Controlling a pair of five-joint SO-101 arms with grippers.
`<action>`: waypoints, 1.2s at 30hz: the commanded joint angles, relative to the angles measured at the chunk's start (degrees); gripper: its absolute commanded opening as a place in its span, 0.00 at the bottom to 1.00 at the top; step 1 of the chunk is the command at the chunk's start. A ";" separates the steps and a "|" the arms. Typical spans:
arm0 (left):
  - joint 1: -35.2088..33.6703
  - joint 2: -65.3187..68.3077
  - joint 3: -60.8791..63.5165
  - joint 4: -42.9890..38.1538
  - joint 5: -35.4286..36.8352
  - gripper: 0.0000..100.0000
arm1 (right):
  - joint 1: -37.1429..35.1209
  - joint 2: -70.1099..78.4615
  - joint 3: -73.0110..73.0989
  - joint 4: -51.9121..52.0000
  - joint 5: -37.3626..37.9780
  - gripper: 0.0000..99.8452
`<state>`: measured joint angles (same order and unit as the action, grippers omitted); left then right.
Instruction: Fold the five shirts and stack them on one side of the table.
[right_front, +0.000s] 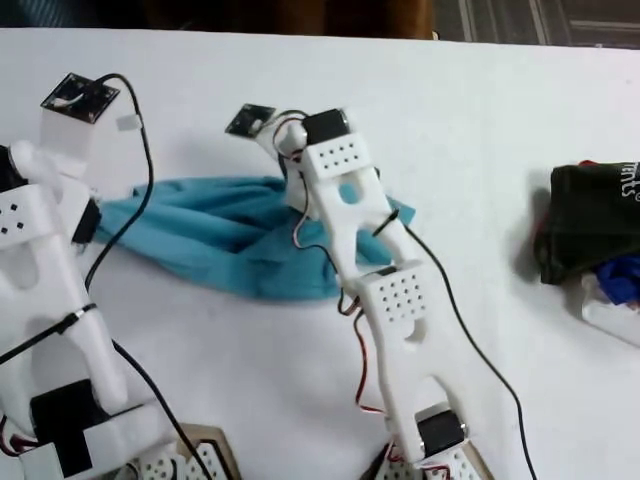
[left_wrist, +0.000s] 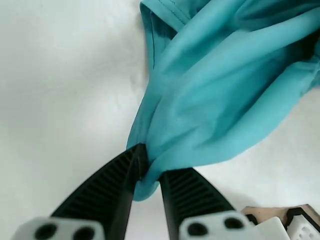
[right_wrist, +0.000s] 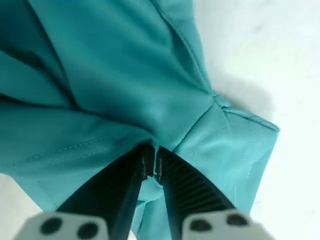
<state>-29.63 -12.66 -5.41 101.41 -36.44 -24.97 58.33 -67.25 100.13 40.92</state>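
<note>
— So, how far along?
— Early. The left gripper (left_wrist: 150, 162) and the right gripper (right_wrist: 153, 152) each pinch an end of the teal shirt (right_front: 225, 240), bunched mid-table, not yet folded. A pile of clothes (right_front: 590, 230) waits beyond the right arm.

A smooth white matte table (right_front: 480, 130) spreads wide under soft, even light. Past its far edge lie a dark brown strip (right_front: 300, 15) and grey, pale-lined floor (right_front: 540, 20).
</note>
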 joint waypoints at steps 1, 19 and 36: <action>-2.20 -0.70 -1.71 0.88 0.44 0.03 | 0.57 -4.26 -1.32 1.36 0.00 0.02; -3.69 -0.79 -2.24 0.88 1.67 0.03 | 0.57 -41.71 10.55 1.36 -3.78 0.02; -3.60 -0.35 -1.45 0.88 3.25 0.03 | 2.42 -21.41 25.41 -14.81 -12.40 0.16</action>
<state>-32.70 -12.66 -5.41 101.41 -33.98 -22.51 32.57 -37.01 87.30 29.05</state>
